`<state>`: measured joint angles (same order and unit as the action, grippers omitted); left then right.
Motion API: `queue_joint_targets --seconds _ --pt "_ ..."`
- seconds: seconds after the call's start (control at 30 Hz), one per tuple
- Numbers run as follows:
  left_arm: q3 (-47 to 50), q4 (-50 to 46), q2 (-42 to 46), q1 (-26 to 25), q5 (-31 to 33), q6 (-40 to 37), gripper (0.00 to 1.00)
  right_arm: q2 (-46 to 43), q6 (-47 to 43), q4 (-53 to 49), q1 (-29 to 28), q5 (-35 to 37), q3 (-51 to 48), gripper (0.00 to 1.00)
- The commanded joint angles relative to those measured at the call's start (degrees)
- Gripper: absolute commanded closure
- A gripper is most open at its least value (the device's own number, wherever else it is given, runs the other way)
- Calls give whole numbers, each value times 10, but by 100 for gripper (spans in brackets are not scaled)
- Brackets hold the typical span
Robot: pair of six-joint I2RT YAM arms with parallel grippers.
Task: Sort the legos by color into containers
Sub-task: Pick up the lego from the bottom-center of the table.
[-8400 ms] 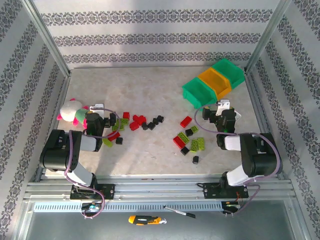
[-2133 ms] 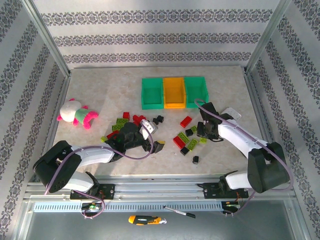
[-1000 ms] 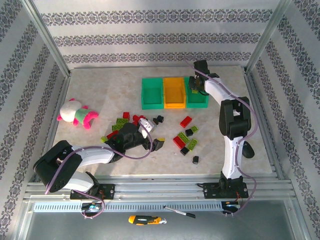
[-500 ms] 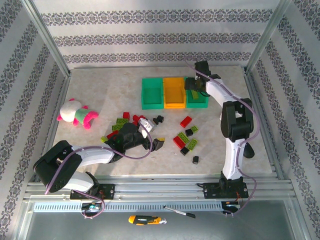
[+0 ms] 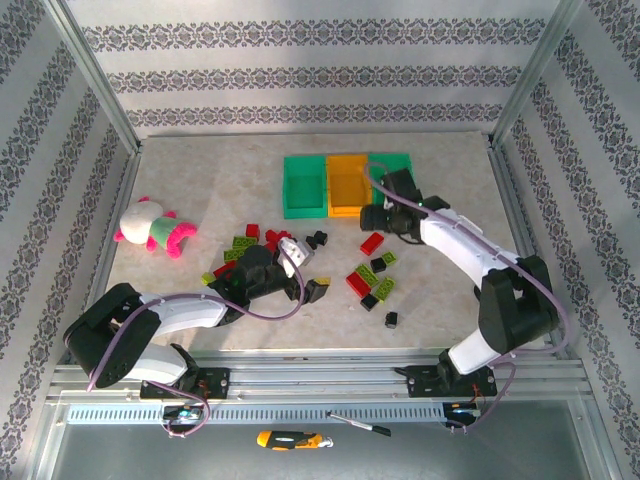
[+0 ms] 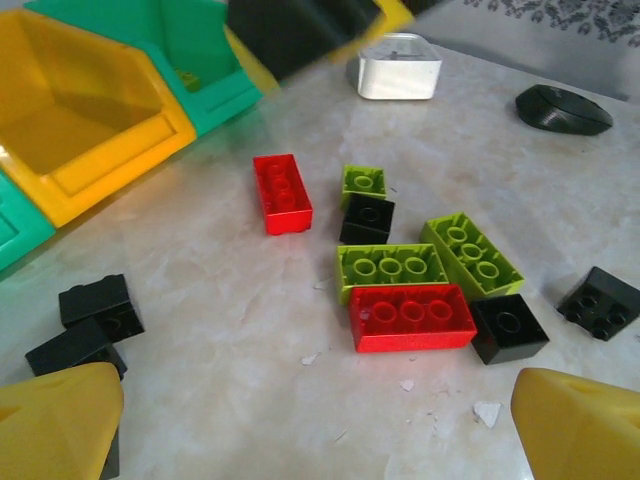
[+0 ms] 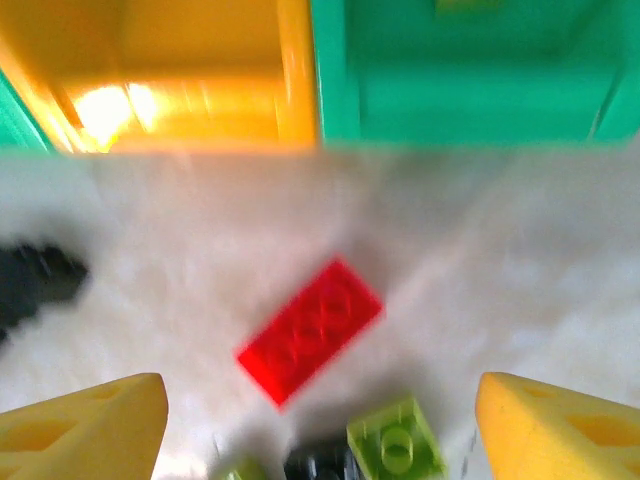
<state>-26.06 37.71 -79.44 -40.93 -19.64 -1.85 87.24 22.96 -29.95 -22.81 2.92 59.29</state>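
Right gripper (image 7: pixel 325 432) jaws released, empty, low in frame; red lego (image 7: pixel 310 330) at centre. Left gripper (image 6: pixel 320 425) jaws spread wide, empty. Containers (image 6: pixel 110 190) upper left.

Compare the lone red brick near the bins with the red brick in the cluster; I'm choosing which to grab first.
The lone red brick lies clear of other bricks; the cluster's red brick sits against a lime brick and a black brick. The lone one lies nearer the orange-yellow bin, and the two lie roughly crosswise to each other. Both are red, oblong, studs down.
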Motion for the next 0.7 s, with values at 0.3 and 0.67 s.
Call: queue_joint_targets --seconds 0.3,0.67 --pt "-10 -53 34 -8 -66 -72 1 -200 213 -168 -135 -60 -216 24" --pt "-6 -39 39 -8 -74 -64 1 -165 294 -110 -173 -68 -265 47"
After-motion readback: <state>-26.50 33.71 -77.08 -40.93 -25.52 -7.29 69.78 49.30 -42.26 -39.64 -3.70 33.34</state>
